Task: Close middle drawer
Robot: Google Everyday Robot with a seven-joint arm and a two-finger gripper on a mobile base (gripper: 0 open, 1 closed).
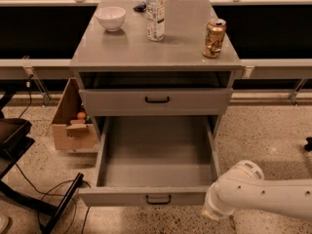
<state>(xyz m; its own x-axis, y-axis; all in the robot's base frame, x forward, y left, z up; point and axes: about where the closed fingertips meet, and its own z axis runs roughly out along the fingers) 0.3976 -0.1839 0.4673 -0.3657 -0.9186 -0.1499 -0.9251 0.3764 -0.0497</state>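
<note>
The middle drawer (pixel 156 155) is pulled far out of the grey cabinet. Its deep grey tray is empty, and its low front (pixel 117 197) carries a small black loop handle (pixel 158 199). Above it, the taller-fronted drawer (pixel 195 101) with a similar black handle sits pushed in. The lowest drawer is hidden under the open one. A white arm link (pixel 253 194) shows at the bottom right, just right of the open drawer's front corner. The gripper itself is partly in view there, pointing down.
On the cabinet top (pixel 126 48) stand a white bowl (pixel 110 17), a clear bottle (pixel 155 13) and a gold can (pixel 214 38). A cardboard box (pixel 70 123) sits on the floor to the left. A black stand with cables (pixel 53 199) is at the lower left.
</note>
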